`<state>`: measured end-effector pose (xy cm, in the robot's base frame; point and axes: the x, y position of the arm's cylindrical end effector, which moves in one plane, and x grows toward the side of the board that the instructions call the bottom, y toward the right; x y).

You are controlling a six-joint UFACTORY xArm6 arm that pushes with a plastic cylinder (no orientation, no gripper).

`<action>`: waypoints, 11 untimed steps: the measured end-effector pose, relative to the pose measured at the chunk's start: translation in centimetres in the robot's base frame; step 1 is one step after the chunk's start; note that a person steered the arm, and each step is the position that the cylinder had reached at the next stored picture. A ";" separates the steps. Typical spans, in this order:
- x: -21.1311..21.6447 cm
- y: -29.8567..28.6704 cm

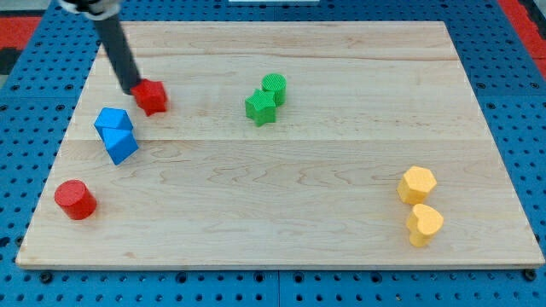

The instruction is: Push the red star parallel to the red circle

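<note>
The red star (153,97) lies near the view's upper left of the wooden board (281,213). My tip (136,89) touches the star's left side, with the dark rod slanting up to the view's top left. The red circle (75,199), a short cylinder, stands near the board's lower left corner, well below the star.
Two blue blocks (115,134) sit touching each other just below and left of the star. A green star (260,107) and a green cylinder (274,87) stand together at upper centre. Two yellow blocks (420,205), a hexagon and a heart, sit at lower right.
</note>
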<state>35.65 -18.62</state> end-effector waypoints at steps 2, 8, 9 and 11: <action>0.8 2.8; 6.9 11.9; 11.6 13.9; 15.3 12.2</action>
